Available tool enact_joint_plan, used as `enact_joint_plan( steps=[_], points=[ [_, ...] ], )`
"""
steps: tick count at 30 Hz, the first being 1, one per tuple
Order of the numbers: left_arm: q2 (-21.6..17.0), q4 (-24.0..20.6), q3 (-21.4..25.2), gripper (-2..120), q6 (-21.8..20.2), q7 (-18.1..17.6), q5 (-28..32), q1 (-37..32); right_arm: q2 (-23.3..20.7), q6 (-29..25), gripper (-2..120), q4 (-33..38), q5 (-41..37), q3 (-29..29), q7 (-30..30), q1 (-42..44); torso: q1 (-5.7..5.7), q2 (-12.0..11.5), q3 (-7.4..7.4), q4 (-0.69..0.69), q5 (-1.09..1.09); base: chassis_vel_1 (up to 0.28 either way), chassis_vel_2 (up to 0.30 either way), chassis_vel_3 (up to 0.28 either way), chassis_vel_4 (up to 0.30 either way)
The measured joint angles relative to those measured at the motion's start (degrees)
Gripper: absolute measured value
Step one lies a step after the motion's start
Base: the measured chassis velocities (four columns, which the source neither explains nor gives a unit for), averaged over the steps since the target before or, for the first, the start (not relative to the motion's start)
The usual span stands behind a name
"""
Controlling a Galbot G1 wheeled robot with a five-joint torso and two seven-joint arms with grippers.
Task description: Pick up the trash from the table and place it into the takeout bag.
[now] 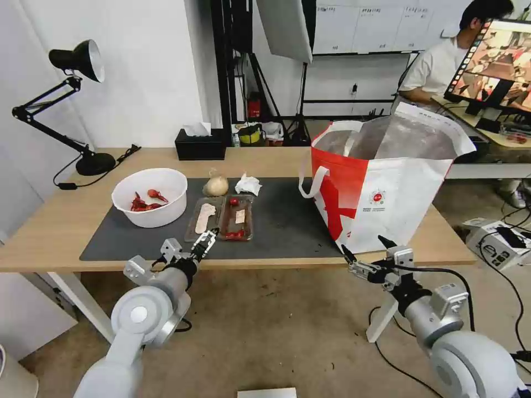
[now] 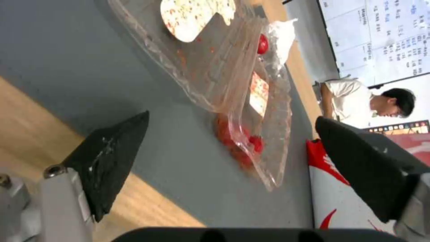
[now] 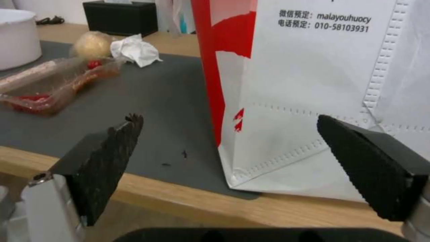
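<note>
The trash lies on the dark mat of the table: a clear two-part tray with red scraps, a white bowl holding red shells, a beige lump and crumpled tissue. My left gripper hovers open at the tray's near edge; in its wrist view the tray lies just beyond the open left gripper. The takeout bag stands open on the right. My right gripper is open, low before the bag's near corner.
A black tissue box and a black desk lamp stand at the table's back. The mat between tray and bag is bare. Cables and a device lie on the floor at right.
</note>
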State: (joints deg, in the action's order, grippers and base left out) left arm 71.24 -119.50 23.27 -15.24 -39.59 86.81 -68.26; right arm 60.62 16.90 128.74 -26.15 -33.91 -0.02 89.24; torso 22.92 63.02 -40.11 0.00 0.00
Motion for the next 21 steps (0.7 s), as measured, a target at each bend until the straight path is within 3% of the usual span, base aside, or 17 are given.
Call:
enact_joint_plan(
  steps=[21],
  points=[
    [1.1,6.0,-2.6,100,2.8,0.7,-0.3,5.6,0.0,-0.2,100,-1.2,0.3,0.0,0.1,0.1,-0.02,0.0,0.01,-0.01,0.01,0.000,0.000,0.000,0.000]
  ],
)
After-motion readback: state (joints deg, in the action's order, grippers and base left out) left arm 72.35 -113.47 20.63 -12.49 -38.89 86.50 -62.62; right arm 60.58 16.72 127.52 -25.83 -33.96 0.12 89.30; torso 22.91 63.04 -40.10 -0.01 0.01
